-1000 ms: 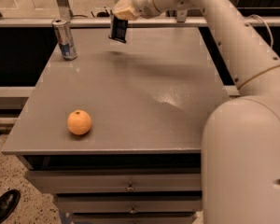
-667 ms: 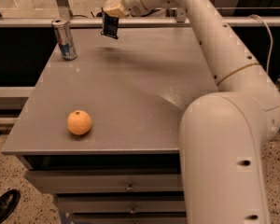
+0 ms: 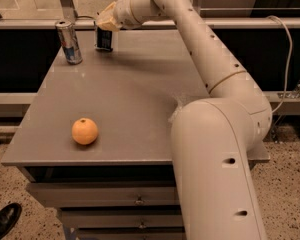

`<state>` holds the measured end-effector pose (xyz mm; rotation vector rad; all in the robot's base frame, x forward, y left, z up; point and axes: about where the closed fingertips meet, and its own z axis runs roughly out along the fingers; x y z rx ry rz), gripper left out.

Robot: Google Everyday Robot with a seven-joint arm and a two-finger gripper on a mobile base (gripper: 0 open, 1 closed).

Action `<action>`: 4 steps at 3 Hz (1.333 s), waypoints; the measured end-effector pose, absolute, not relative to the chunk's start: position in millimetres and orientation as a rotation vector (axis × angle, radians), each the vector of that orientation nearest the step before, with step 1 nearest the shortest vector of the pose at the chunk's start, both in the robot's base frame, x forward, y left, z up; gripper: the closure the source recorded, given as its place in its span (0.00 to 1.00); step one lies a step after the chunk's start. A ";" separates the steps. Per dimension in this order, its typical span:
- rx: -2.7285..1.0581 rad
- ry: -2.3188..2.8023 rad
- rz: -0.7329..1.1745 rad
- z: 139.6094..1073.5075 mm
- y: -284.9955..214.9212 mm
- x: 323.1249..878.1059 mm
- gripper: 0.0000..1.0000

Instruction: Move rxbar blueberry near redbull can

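Grey table, claw clutching rxbar blueberry, far edge

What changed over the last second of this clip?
The gripper, holding the rxbar blueberry, carried it left in view and down toward the redbull can; the bar now hangs just right of the can, near the table's far edge. Nothing was released. Can and orange stayed put.

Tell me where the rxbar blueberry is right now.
In the camera view, the rxbar blueberry hangs upright in the claw at the far left end of the table, just right of the redbull can.
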<state>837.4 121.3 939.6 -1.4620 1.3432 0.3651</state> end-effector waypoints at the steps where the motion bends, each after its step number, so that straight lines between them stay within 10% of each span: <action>1: -1.501 1.353 0.449 913.2 141.9 821.3 1.00; 3: -1.576 1.315 0.547 914.8 146.1 766.7 1.00; 4: -1.629 1.301 0.634 910.9 159.2 740.2 0.77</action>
